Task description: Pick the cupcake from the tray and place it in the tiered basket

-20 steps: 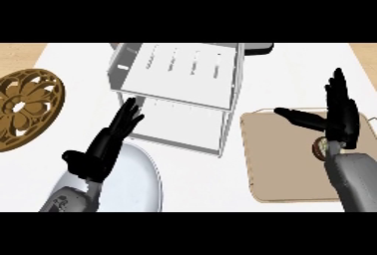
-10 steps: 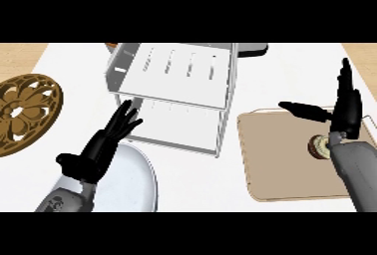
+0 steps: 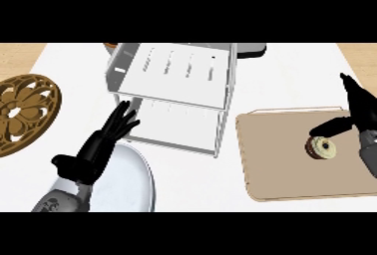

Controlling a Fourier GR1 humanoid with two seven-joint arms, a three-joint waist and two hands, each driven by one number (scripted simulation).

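On the tray point(image 3: 294, 174) at 3 o'clock, your spread-fingered right hand point(image 3: 358, 112) hovers by the cupcake point(image 3: 321, 148), likely light and crushable, so grasp its sides.

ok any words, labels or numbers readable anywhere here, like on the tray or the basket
None: no readable text shows anywhere in the head view.
Tray: plain tan surface, no label.
Cupcake: no wrapper print visible.
Tiered basket: bare white shelves with slots, no markings.
Round wooden trivet: carved flower pattern only, no letters.
Plate: blank.
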